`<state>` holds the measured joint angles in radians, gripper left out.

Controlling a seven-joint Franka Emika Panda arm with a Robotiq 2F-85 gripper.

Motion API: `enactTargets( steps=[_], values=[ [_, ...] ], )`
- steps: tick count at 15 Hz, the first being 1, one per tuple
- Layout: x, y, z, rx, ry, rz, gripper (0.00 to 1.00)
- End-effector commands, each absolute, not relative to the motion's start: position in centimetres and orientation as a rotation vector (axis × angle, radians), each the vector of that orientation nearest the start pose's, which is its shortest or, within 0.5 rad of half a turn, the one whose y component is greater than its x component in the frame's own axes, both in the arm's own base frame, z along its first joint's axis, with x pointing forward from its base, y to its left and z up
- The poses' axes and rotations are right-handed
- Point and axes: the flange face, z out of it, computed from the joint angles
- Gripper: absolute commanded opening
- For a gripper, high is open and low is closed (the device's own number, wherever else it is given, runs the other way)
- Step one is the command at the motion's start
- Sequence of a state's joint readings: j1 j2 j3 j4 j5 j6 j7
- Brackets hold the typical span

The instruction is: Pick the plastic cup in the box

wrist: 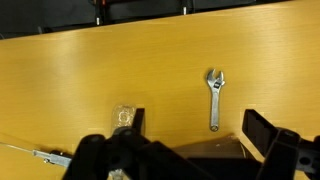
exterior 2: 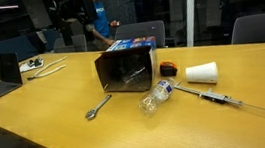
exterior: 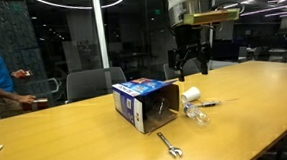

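The tool is cut off by the wrist view's lower edge; the plastic cup's outline is blurred against the counter.

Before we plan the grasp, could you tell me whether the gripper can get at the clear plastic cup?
Probably yes: the clear plastic cup lies on the table beside the box, uncovered, and the open gripper hangs above the table, off to its side. The white cup sits close by.
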<state>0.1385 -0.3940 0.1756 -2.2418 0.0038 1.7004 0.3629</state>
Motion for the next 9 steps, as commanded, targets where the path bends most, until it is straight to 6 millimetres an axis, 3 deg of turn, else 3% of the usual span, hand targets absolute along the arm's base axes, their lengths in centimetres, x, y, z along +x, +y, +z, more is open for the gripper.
enactTargets(
  steps=[1,9],
  values=[
    [39.25,13.25,51.31,-3.241,0.128,0.179,1.00],
    [38.31,12.59,51.35,-3.240,0.155,0.147,1.00]
  ],
)
